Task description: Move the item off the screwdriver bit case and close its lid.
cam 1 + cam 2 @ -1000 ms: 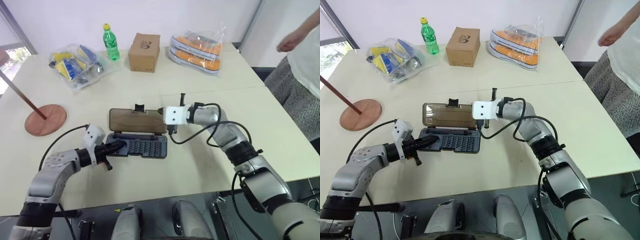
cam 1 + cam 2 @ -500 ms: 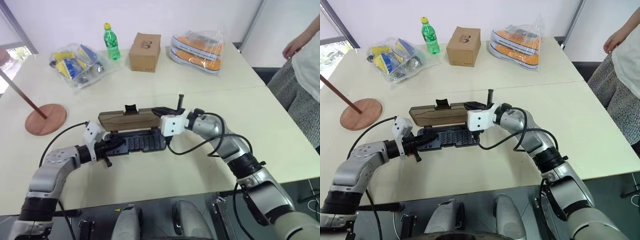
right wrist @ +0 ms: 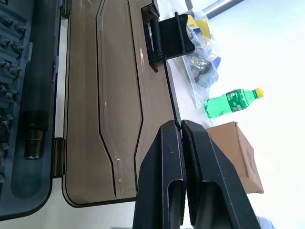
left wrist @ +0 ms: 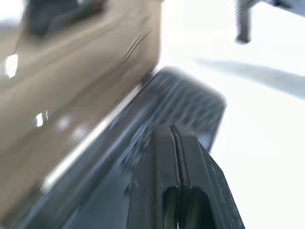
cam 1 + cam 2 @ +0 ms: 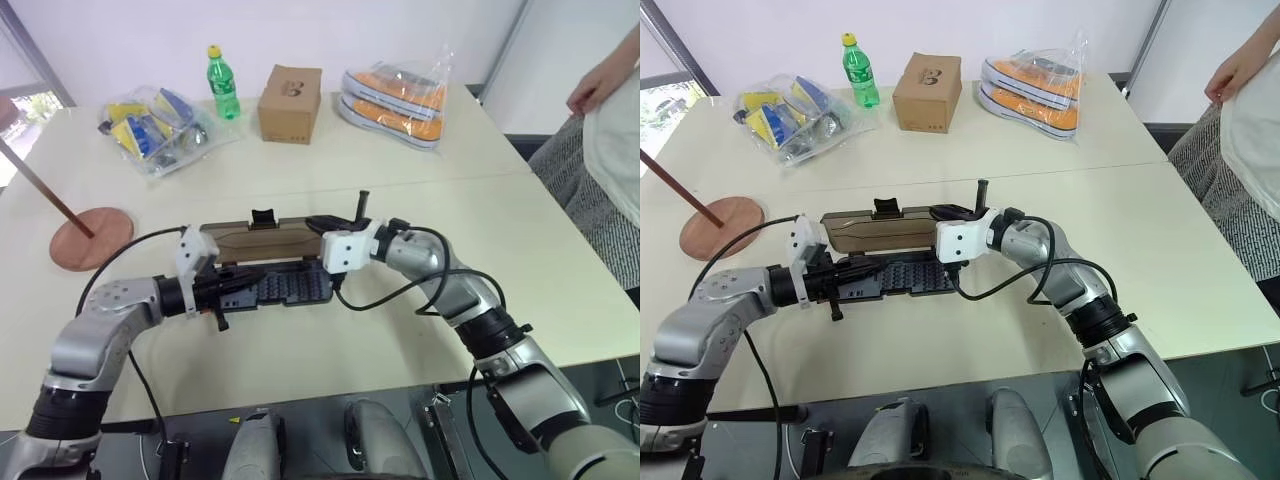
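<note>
Because the lid (image 5: 885, 228) stands half raised on its hinge, both arms work at the screwdriver bit case (image 5: 890, 277). The right gripper (image 5: 322, 222), fingers closed on the lid's edge, sits at the lid's end farthest from the wooden stand, apparently levering the brown panel up and over toward the tray. The left gripper (image 5: 238, 280), shut and empty, is lifting away above the tray's other end, probably to clear the case while the lid swings.

The item (image 5: 88, 236) is already off the case, standing on the table (image 5: 420, 190) well to the case's left, its thin rod leaning away. Only the closing seems left.

Beyond the case, at the table's far edge, are a cardboard box (image 5: 290, 90), a green bottle (image 5: 221, 84), a bag of blue and yellow packets (image 5: 150, 124) and a bag of orange goods (image 5: 395, 95), all well apart from it. A person (image 5: 610, 130) stands off to the case's right. Nothing lies on the bits; the left fingers themselves look like the only thing in the lid's way.
</note>
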